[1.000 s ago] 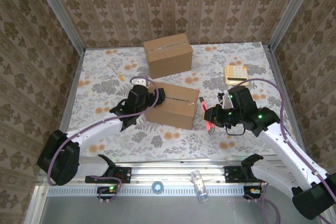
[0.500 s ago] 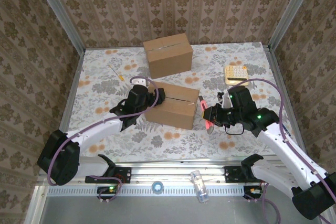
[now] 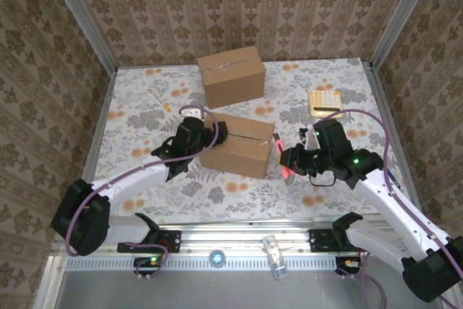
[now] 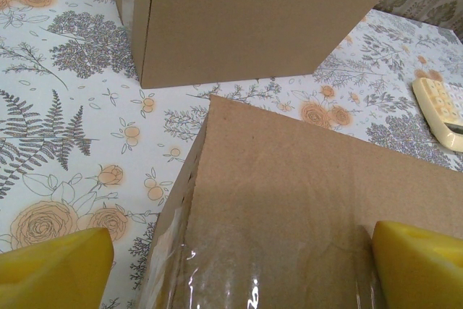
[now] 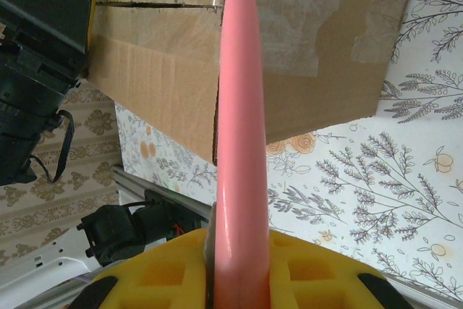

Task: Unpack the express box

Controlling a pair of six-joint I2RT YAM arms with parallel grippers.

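I have the express box [image 3: 239,146] lying at the middle of the table [image 3: 340,179], its long side turned slightly off the near edge, with tape across its top. My left gripper [image 3: 208,135] sits at the box's left end with its jaws spread wide. From the left wrist its yellow fingers [image 4: 54,265] flank the cardboard, and I can't tell whether they press it. My right gripper [image 3: 291,158] is clamped narrow on a pink tool [image 3: 281,153] just beside the box's right end. From the right wrist the tool's tip lines up with the taped seam there. A second box [image 3: 231,76] stands at the far edge, and a calculator [image 3: 325,101] lies toward the far right corner.
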